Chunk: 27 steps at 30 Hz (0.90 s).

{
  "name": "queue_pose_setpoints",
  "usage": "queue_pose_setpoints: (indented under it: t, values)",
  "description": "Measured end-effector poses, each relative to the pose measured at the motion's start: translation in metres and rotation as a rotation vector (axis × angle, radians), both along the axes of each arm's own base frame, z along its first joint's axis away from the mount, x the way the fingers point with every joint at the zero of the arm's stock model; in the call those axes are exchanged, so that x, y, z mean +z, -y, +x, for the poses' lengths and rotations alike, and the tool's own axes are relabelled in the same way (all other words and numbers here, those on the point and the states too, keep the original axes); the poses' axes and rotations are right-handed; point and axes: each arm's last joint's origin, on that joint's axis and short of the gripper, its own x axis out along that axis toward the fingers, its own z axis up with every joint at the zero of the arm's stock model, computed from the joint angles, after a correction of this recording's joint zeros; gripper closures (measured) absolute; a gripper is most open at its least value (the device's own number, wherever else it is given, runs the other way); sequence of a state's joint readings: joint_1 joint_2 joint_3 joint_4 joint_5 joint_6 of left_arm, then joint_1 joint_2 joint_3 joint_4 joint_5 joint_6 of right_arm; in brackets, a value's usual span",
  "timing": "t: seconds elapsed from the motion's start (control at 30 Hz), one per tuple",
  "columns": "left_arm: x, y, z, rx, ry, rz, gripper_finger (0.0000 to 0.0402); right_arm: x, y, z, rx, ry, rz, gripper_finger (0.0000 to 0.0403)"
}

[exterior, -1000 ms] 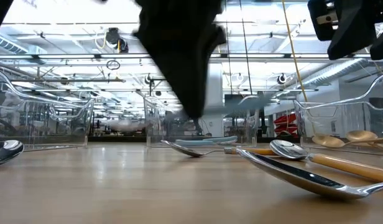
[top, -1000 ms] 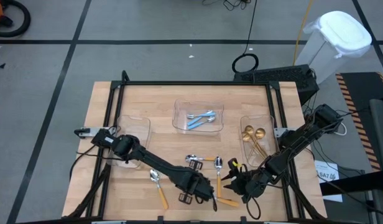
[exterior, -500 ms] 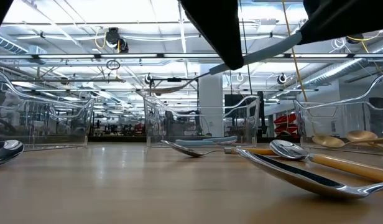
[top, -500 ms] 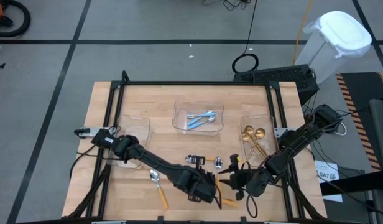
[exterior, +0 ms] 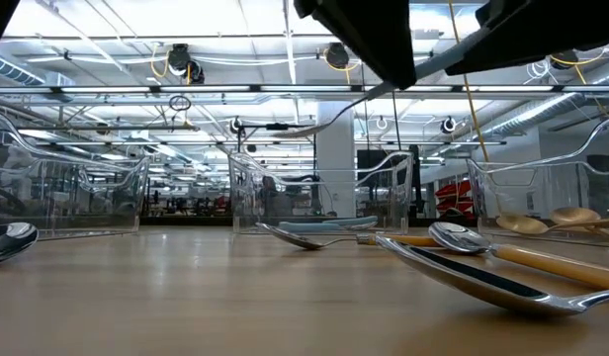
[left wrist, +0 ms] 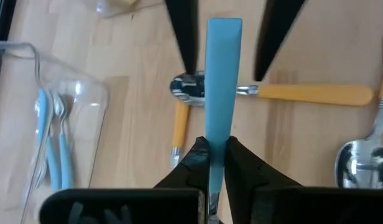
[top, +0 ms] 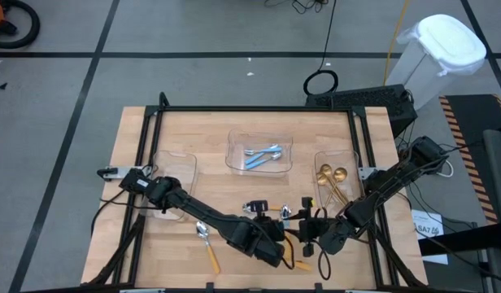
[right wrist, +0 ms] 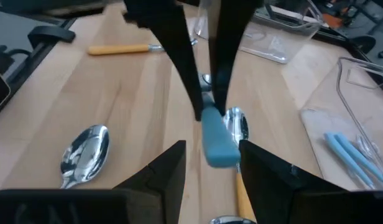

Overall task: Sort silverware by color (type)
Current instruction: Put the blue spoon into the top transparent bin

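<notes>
My left gripper [left wrist: 211, 152] has lifted the blue spoon [left wrist: 222, 81] off the bench [top: 193, 138], squeezing it tight. My right gripper [right wrist: 210, 152] has come close, open around its handle, ready to take it.

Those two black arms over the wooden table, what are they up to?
They are sorting spoons. The left gripper is shut on a blue-handled spoon, held above the wooden table near its front edge. The right gripper is open around that handle's free end. Orange-handled spoons lie loose below; the clear plastic tray already holds blue ones.
</notes>
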<state>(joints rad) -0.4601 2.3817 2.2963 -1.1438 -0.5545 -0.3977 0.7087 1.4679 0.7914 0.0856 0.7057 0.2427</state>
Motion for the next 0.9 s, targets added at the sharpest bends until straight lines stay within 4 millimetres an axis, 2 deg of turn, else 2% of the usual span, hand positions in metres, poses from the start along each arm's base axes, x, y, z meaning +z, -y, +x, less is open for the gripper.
queue_pose_setpoints:
  t: [0.53, 0.67, 0.83, 0.9]
  values:
    - [0.0019, -0.0022, 0.0056, -0.013, 0.039, 0.009, 0.0378, 0.0015, 0.0007, 0.0032, 0.0, 0.021, 0.003, 0.0263]
    - [0.0019, -0.0023, 0.0056, -0.015, 0.038, 0.011, 0.0378, 0.003, 0.0001, 0.004, 0.0, 0.037, 0.016, 0.0291]
    - [0.0018, -0.0023, 0.0053, -0.028, 0.031, 0.026, 0.0378, 0.0034, 0.0019, 0.0057, -0.008, 0.04, 0.021, 0.0345]
    - [0.0018, -0.0025, 0.0053, -0.028, 0.03, 0.026, 0.0378, 0.0032, 0.0025, 0.0062, -0.007, 0.037, 0.024, 0.0347]
